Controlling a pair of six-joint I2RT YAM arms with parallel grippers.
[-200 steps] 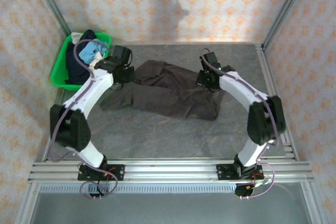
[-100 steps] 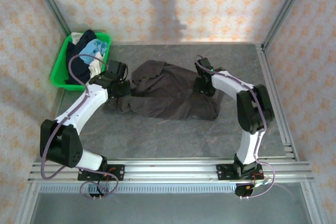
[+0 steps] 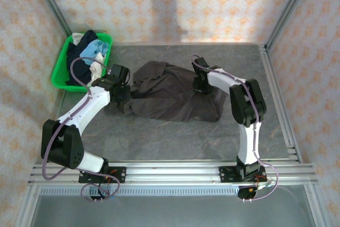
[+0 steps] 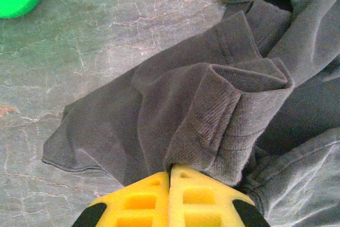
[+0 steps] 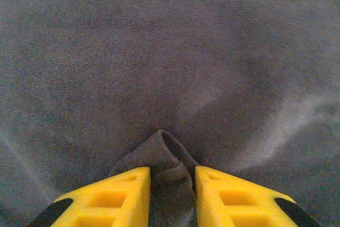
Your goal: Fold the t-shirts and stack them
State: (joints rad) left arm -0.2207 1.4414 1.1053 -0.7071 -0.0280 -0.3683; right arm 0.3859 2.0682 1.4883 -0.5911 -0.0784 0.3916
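A large dark brown-grey t-shirt (image 3: 170,91) lies crumpled across the middle of the table. My left gripper (image 3: 125,92) is at its left end, shut on a thick bunched fold of the cloth (image 4: 223,110); the yellow pads (image 4: 186,195) meet with the fabric pinched at their tips (image 4: 170,169). My right gripper (image 3: 197,82) presses down on the shirt's upper right part. A small raised pleat (image 5: 167,155) fills the narrow gap between its pads (image 5: 172,174). More t-shirts (image 3: 87,57), navy, light blue and cream, are piled in the basket.
A green plastic basket (image 3: 59,74) sits in the far left corner against the wall. Aluminium frame rails (image 3: 276,89) run along the right side and near edge. Bare grey table (image 3: 175,136) lies in front of the shirt.
The left arm swung in and down, staying shut on the shirt's left end. The right gripper slid left onto the shirt, opened, then began closing around a pleat.
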